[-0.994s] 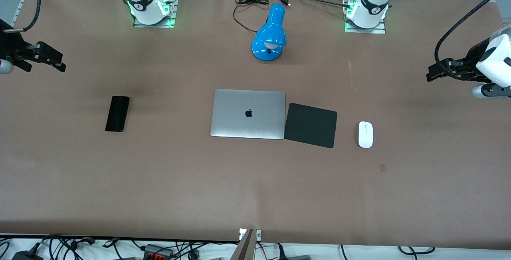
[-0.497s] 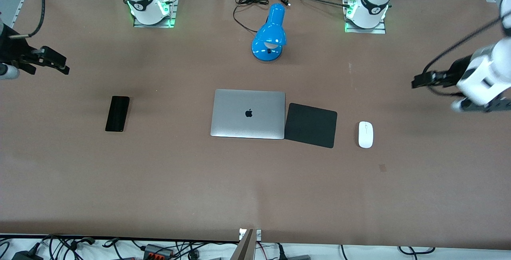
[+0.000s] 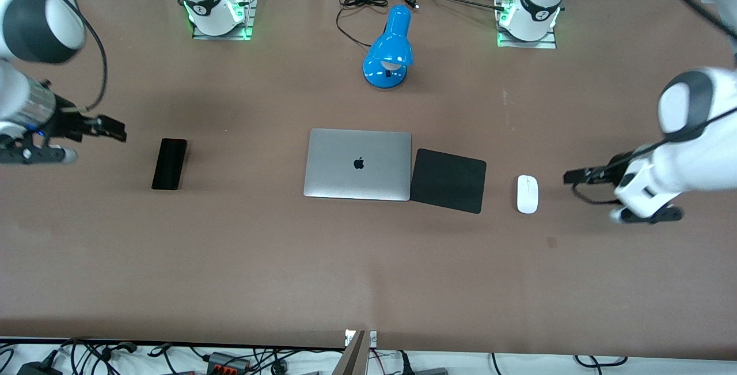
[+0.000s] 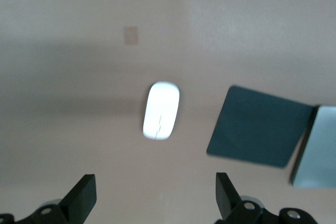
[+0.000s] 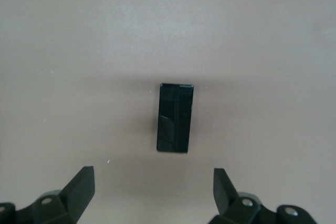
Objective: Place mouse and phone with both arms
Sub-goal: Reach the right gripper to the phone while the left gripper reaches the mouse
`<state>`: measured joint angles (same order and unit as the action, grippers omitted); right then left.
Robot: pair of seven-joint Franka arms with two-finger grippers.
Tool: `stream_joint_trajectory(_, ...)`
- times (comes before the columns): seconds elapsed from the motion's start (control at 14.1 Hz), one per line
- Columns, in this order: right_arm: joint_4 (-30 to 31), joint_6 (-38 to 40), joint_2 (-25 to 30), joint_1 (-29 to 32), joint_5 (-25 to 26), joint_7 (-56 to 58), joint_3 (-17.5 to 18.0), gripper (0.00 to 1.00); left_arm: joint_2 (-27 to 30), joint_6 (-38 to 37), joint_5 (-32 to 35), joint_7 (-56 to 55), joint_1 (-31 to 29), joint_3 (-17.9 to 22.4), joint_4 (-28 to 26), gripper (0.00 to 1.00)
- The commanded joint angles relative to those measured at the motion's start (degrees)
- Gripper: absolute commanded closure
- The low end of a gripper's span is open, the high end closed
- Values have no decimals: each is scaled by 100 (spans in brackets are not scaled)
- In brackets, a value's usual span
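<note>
We see the table (image 3: 368, 271) laid out with the closed silver laptop (image 3: 357, 164) at its middle, the black pad (image 3: 448, 180) touching the laptop's edge on the left arm's side, and the blue lamp (image 3: 390, 49) farther from the front camera than both. The phone (image 3: 169, 163) lies flat toward the right arm's end, well apart from the laptop; we judge it stiff, glossy and slippery, thin against the surface, so the long edges look like the place to pinch. The right gripper (image 3: 112, 129) hangs high over bare table, still short of it, jaws spread wide in the right wrist view, the phone (image 5: 175, 118) between them and farther on. The mouse (image 3: 527, 193) sits near the pad, toward the left arm's end; it looks light, smooth and rounded, best squeezed across its narrow flanks. The left gripper (image 3: 577, 176) hovers well above and short of it, fingers (image 4: 81, 198) parted, nothing held, the mouse (image 4: 161, 110) lined up ahead.
</note>
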<state>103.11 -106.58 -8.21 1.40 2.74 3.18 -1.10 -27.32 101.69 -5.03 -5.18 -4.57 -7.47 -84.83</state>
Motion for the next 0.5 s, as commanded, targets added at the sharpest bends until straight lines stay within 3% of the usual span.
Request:
stream_joint_trajectory(0.0,744,-529,5,44,122,-124,30,0,-423,481,386,52,254,9,-23,0)
stream_joint_trajectory(0.14,1070,-1099,-311,158,113,-133,-5,0,-398,1340,783,44,456,0,-724,0)
stream_joint_trajectory(0.43,1186,-1935,-1190,448,60,-142,4,0,-318,2932,811,209,440,0,-1921,0)
